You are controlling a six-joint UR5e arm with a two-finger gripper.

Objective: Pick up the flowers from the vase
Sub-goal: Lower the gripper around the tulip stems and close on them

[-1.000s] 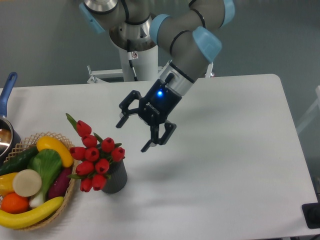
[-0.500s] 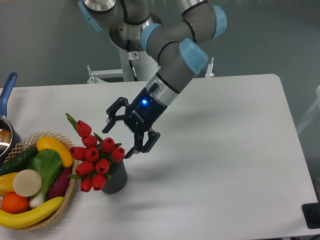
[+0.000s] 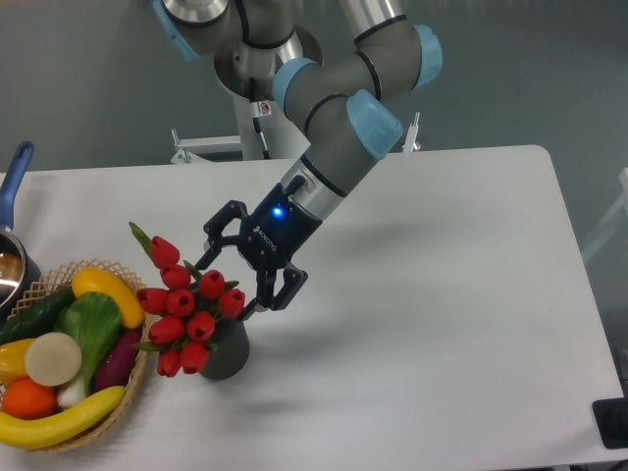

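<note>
The flowers (image 3: 186, 309), a bunch of red tulip buds with green leaves, stand in the small dark grey vase (image 3: 227, 350) near the table's front left. My gripper (image 3: 228, 283) is open, its fingers spread around the upper right side of the bunch. One finger (image 3: 209, 248) is behind the buds and the other (image 3: 270, 294) is to their right. It holds nothing.
A wicker basket (image 3: 137, 378) of fruit and vegetables sits just left of the vase, with its rim close to the flowers. A metal pot with a blue handle (image 3: 14, 177) is at the left edge. The white table (image 3: 442, 324) stretches to the right.
My gripper has moved left and down towards the flowers, from over the table's middle to the bunch's upper right side. It has stayed open. The flowers and vase have not moved.
</note>
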